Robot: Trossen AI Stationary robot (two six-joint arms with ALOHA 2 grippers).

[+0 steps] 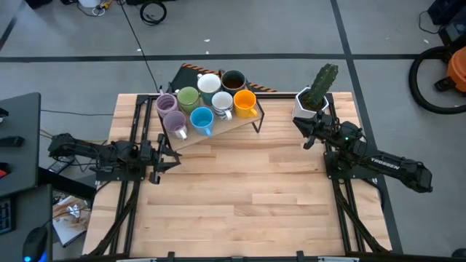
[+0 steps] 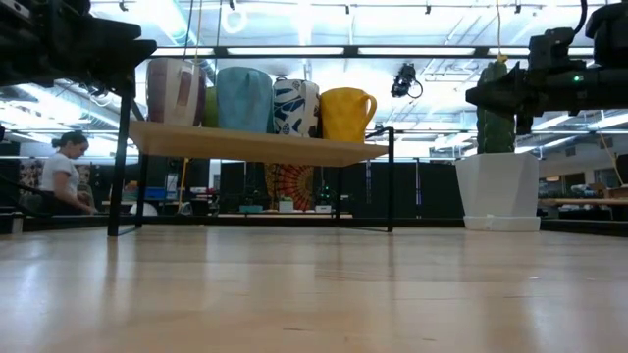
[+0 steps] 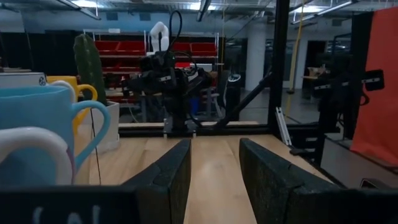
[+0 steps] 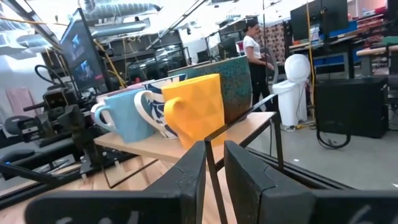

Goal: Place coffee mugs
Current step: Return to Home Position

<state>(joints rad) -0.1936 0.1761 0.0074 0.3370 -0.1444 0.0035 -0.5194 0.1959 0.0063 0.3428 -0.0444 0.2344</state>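
Several coffee mugs stand upright on a raised wooden shelf (image 1: 218, 132) at the table's far middle. Among them are a purple one (image 1: 175, 121), a blue one (image 1: 202, 118), an orange one (image 1: 245, 102), a green one (image 1: 188, 97) and a dark brown one (image 1: 233, 80). My left gripper (image 3: 214, 149) hangs open near the table's left edge, just left of the shelf, with nothing between its fingers. My right gripper (image 4: 214, 149) hovers by the right edge beside the cactus pot. It points toward the shelf with only a narrow gap between its fingers, and nothing is in that gap.
A white faceted pot with a green cactus (image 1: 314, 100) stands at the far right corner, close to my right gripper (image 1: 301, 129). The shelf stands on thin black legs (image 2: 391, 181). Bare wooden tabletop (image 1: 247, 196) stretches from the shelf to the near edge. A person (image 2: 64, 172) stands in the room beyond.
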